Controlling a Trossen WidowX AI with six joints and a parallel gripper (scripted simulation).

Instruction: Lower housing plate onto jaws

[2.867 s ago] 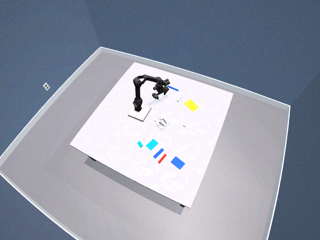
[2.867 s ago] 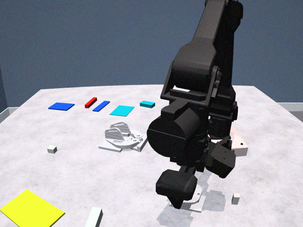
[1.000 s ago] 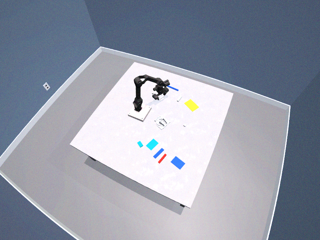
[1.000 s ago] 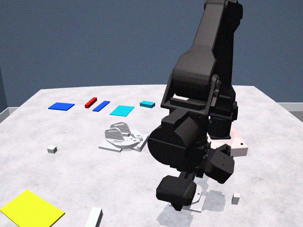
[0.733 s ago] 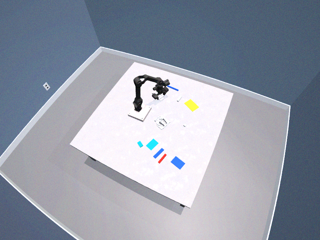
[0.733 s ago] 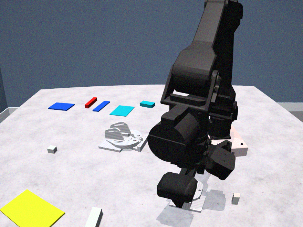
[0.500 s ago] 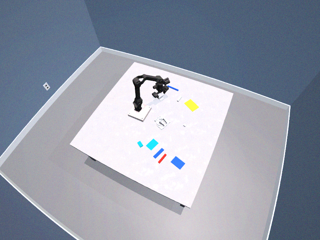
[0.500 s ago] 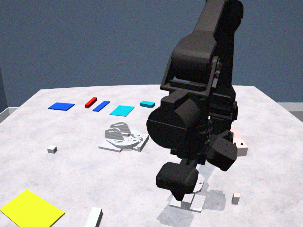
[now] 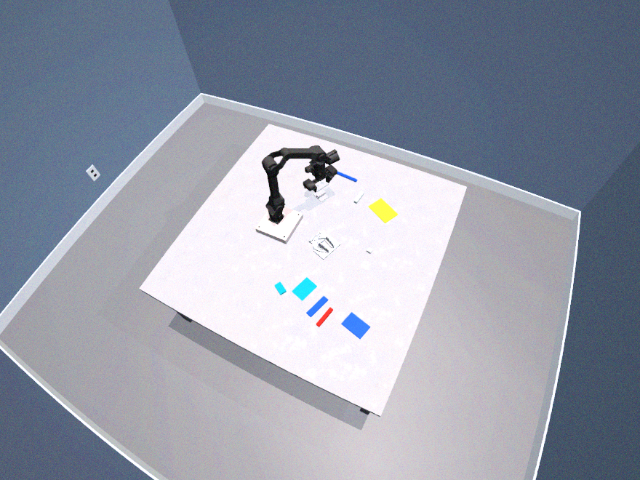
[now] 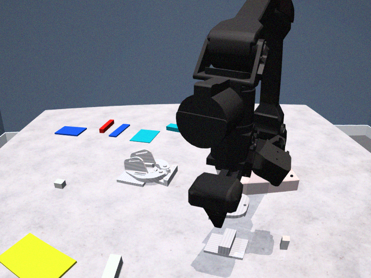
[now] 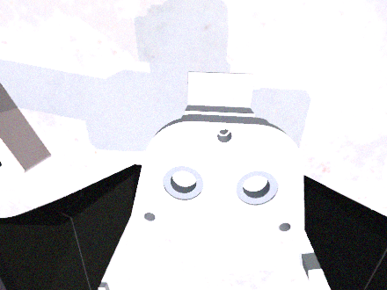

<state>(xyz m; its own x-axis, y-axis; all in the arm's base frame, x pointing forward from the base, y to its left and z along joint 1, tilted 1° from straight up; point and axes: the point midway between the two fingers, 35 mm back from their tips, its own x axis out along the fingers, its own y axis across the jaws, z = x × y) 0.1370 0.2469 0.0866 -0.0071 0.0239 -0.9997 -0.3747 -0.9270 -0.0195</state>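
White plate [image 9: 321,187] [image 10: 239,210] [image 11: 220,211], gripped by its sides: my claw [image 9: 320,180] [image 10: 248,205] [image 11: 216,177] was clamped on it, the fingers standing wide apart at its opposite edges. It appeared raised above the small stand [image 9: 322,198] [image 10: 211,244] [image 11: 220,90], well apart from the base [image 9: 324,255] [image 10: 170,177] that bore the two jaws. I judged the step in hand to be the carry, early on, with the lowering not yet begun. The next move called for bringing the plate across to the base, held level and clear of the upright jaws, then turning it to match the stubs before any descent.

Orientation: in the wrist view, the rounded end pointed to the top of the frame, toward the stand's block. I took the long axis to run from there down the frame, between the fingers and across their closing line; the near end lay out of frame. Two ringed holes sat side by side across the width. The face looked roughly level, though I could not settle any slight tilt.
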